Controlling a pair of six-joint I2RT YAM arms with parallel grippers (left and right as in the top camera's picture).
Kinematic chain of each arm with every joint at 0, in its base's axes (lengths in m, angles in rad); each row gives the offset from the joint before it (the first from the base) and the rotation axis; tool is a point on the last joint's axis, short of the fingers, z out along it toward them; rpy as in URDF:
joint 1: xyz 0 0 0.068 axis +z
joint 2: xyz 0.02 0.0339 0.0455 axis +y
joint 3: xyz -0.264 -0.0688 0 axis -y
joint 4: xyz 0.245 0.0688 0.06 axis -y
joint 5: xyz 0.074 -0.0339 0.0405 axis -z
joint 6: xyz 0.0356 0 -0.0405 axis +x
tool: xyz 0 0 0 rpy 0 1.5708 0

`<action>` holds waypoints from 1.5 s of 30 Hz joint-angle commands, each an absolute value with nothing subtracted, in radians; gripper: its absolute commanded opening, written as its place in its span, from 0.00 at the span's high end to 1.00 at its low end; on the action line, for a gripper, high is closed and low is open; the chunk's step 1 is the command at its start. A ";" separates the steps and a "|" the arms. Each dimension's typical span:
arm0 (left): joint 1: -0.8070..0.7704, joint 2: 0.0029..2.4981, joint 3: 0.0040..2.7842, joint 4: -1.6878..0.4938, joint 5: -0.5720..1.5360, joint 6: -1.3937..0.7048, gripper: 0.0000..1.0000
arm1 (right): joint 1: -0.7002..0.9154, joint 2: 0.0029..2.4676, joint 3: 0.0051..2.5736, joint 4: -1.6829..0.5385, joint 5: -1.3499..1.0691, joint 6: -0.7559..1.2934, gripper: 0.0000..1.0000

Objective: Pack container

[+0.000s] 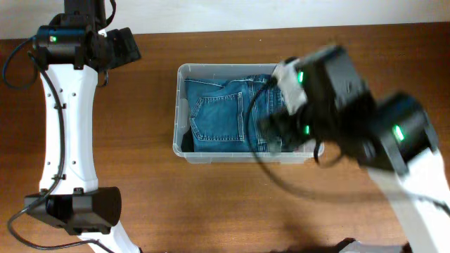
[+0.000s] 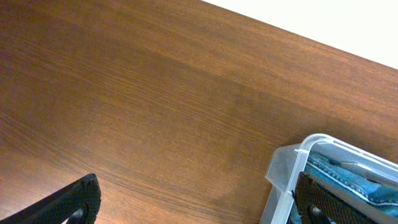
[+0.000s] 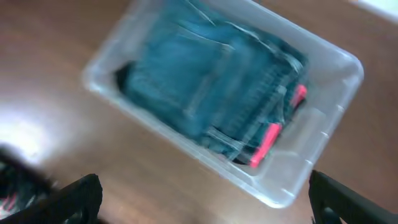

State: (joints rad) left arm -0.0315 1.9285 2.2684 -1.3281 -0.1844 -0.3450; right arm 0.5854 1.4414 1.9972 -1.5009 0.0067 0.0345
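The clear plastic container (image 1: 180, 105) stands at the table's middle with folded blue jeans (image 1: 218, 116) lying inside it. It also shows blurred in the right wrist view (image 3: 323, 134), with the jeans (image 3: 211, 93) and pink pieces (image 3: 267, 140) near its right end. My right gripper (image 3: 202, 202) is open and empty, above the container's right end. My left gripper (image 2: 196, 202) is open and empty at the table's far left, with the container's corner (image 2: 289, 168) by its right finger.
The right arm (image 1: 330, 105) hangs over the container's right end and hides it in the overhead view. The left arm (image 1: 67, 112) lies along the left side. Bare wooden table (image 1: 211, 204) lies around the container.
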 commanded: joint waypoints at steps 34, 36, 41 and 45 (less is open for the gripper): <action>-0.030 1.934 2.265 -1.327 -0.188 -0.355 0.01 | 0.044 0.067 0.432 -0.219 -0.203 -0.055 0.02; -0.030 1.934 2.265 -1.327 -0.188 -0.355 0.01 | 0.043 0.067 0.376 -0.131 -0.199 -0.056 0.02; -0.030 1.934 2.265 -1.327 -0.188 -0.355 0.01 | 0.043 0.063 0.271 0.028 -0.171 -0.055 0.02; -0.030 1.934 2.265 -1.327 -0.188 -0.355 0.01 | 0.043 0.034 0.210 0.080 -0.120 -0.048 0.02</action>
State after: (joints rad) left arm -0.0315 1.9285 2.2681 -1.3281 -0.1844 -0.3450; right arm 0.0528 0.0658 0.2470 0.0563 -0.1627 -0.0528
